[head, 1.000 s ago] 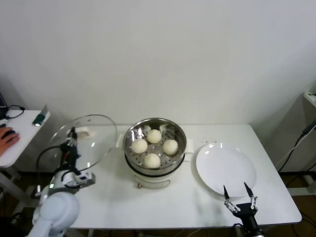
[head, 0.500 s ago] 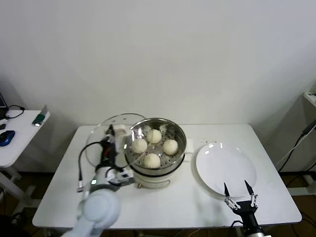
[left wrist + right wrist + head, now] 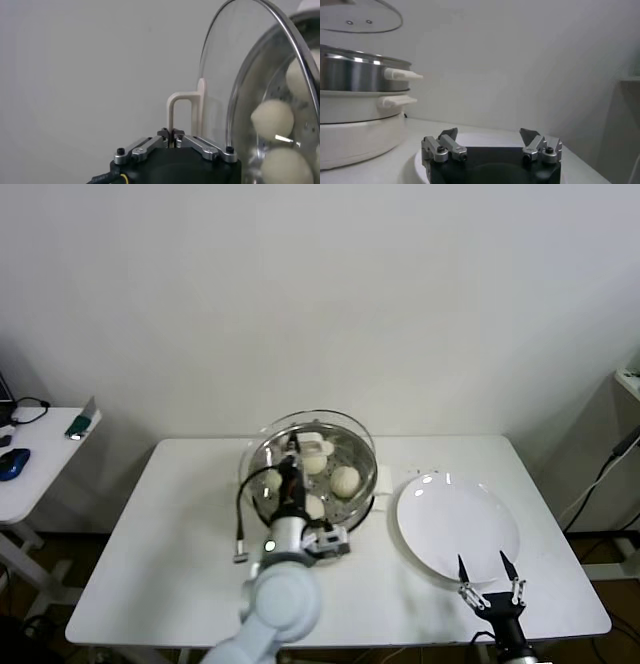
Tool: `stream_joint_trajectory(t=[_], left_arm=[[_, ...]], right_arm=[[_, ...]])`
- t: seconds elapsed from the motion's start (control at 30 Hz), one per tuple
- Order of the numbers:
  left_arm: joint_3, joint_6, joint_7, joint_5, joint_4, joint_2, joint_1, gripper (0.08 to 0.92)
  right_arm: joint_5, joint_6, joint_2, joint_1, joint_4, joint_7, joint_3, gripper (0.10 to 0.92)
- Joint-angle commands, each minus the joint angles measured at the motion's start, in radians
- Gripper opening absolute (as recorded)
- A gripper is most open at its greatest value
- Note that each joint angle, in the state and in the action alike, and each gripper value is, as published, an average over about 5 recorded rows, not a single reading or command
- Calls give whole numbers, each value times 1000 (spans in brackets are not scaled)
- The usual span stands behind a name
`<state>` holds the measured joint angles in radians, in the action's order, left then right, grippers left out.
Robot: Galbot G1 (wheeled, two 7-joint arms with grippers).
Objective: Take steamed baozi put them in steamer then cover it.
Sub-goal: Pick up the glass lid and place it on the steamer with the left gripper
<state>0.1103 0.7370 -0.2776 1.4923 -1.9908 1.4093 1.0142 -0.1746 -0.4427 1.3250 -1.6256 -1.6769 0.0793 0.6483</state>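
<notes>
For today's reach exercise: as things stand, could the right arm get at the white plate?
Probably yes. The right tool stands open at the plate's near rim, with nothing between them. The left tool, shut on the cover's handle, holds the cover over the steamer, well clear.
</notes>
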Motion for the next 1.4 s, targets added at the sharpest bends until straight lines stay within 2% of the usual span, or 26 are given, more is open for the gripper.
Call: stream_joint_trajectory(t=[0.03, 0.33, 0.6, 1.4], left_arm=[[89, 32, 9, 89, 139, 135, -42, 134], [60, 26, 35, 85, 199, 84, -47, 134], [37, 14, 61, 108, 239, 74, -46, 134], [21, 22, 58, 72, 276, 42, -79, 134]], right_arm=[[-2, -6, 0, -4, 4, -2, 2, 823], [-3, -13, 0, -7, 5, -4, 4, 823], [-2, -13, 3, -6, 0, -4, 5, 823], [-5, -20, 0, -10, 6, 8, 8, 823]])
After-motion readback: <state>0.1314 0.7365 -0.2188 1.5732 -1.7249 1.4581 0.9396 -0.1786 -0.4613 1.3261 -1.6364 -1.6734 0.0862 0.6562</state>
